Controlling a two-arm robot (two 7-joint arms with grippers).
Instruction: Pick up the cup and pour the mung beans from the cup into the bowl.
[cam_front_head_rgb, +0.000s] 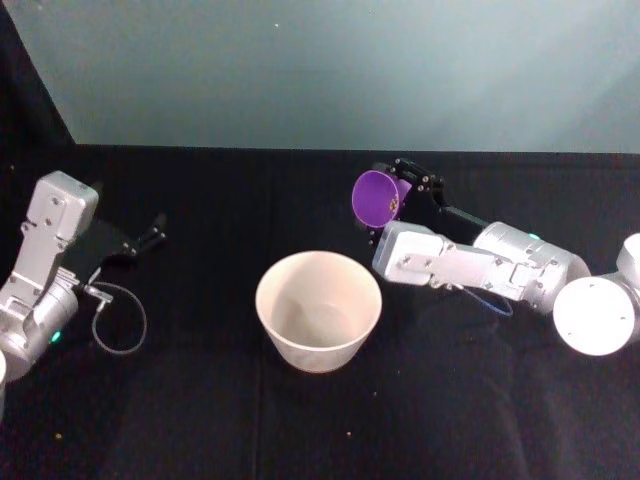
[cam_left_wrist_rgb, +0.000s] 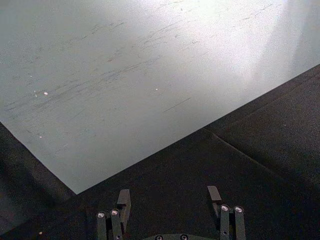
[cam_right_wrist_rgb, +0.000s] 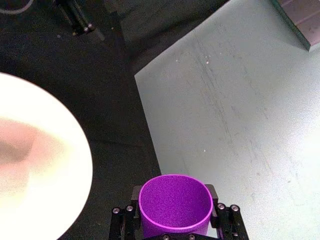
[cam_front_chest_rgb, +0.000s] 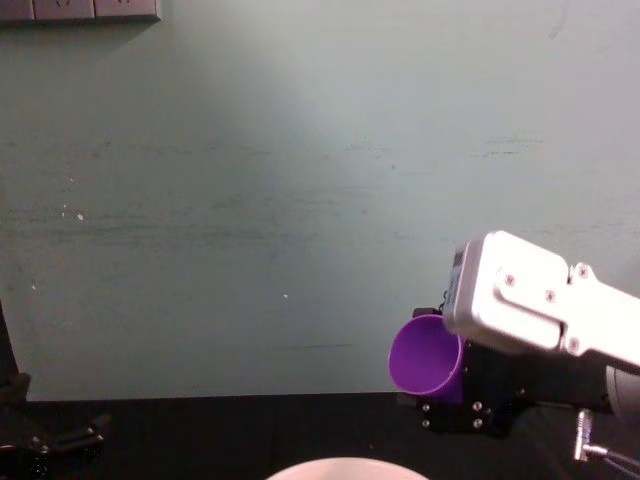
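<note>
1. While the right gripper (cam_front_head_rgb: 400, 192) clamps the cup (cam_front_head_rgb: 376, 198) by its side wall, tipped mouth-first toward the bowl (cam_front_head_rgb: 315, 355), you hold it raised near the bowl's far right rim.
2. Expect light, smooth, slippery plastic that may flex, so grip mid-wall, firmly but gently.
3. Your left gripper (cam_left_wrist_rgb: 169, 192) sits parked at left, jaws apart.

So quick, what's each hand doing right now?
Left hand: open, holding nothing.
Right hand: closed on the purple cup.
</note>
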